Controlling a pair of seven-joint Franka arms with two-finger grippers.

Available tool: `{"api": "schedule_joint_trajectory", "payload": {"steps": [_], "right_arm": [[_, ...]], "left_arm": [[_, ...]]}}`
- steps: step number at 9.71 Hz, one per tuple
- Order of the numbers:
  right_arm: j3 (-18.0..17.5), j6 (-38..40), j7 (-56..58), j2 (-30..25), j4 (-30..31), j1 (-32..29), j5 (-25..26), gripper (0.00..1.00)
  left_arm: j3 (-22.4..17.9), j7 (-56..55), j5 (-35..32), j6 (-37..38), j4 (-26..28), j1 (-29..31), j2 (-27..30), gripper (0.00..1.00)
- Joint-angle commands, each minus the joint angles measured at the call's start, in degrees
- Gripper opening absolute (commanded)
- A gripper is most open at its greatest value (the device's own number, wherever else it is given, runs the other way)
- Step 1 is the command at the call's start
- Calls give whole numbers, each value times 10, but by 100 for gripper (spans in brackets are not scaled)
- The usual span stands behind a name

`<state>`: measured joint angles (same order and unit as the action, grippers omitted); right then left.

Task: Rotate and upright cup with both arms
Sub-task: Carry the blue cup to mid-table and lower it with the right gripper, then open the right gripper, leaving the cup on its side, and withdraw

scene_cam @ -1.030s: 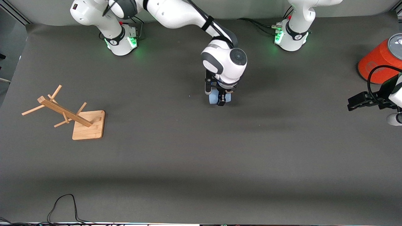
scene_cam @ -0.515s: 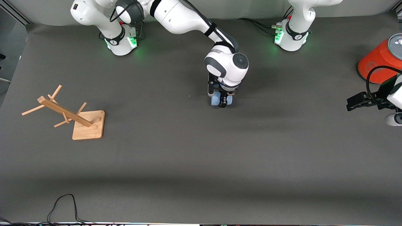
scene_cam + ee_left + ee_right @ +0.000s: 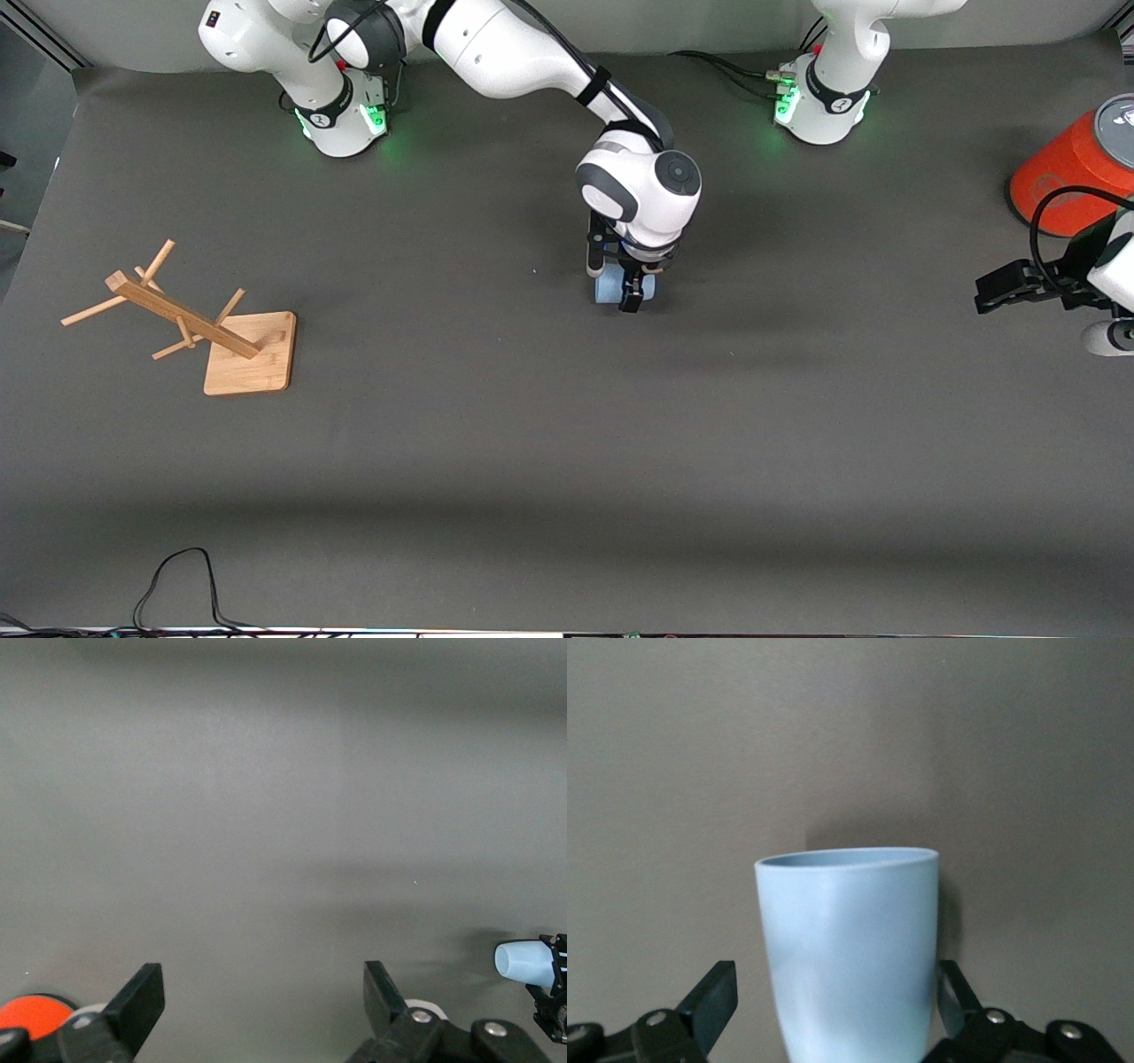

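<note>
The pale blue cup (image 3: 609,289) appears to lie on its side on the grey table, midway between the two bases. My right gripper (image 3: 617,288) is at it, open, with a finger on each side of the cup's narrow base end. In the right wrist view the cup (image 3: 849,948) fills the space between the fingers (image 3: 719,992); there is a gap at one finger, and the other is close to the wall. My left gripper (image 3: 985,292) waits, open and empty, at the left arm's end of the table. The left wrist view shows the cup (image 3: 523,961) far off.
A large orange container with a grey lid (image 3: 1067,173) stands beside the left gripper and shows in the left wrist view (image 3: 27,1014). A wooden peg rack on a square base (image 3: 239,350) stands toward the right arm's end. A black cable (image 3: 177,576) lies at the table's near edge.
My right gripper has moved slightly toward the front camera, settling further around the cup. The left gripper has barely shifted.
</note>
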<state>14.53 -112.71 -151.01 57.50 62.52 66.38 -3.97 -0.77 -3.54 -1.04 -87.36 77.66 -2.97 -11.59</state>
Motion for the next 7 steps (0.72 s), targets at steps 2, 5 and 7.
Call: {"api": "schedule_joint_trajectory", "payload": {"steps": [2,5,7], "right_arm": [[-4,117,48,-89,3,-18,-30,100],[1,254,186,-190,6,-68,-82,100],[3,352,333,-247,8,-131,-82,100]], "left_arm": [[-3,4,-1,6,0,-11,3,100],[-3,4,-1,7,0,-12,3,100],[-3,-5,-1,8,0,-29,3,100]]}}
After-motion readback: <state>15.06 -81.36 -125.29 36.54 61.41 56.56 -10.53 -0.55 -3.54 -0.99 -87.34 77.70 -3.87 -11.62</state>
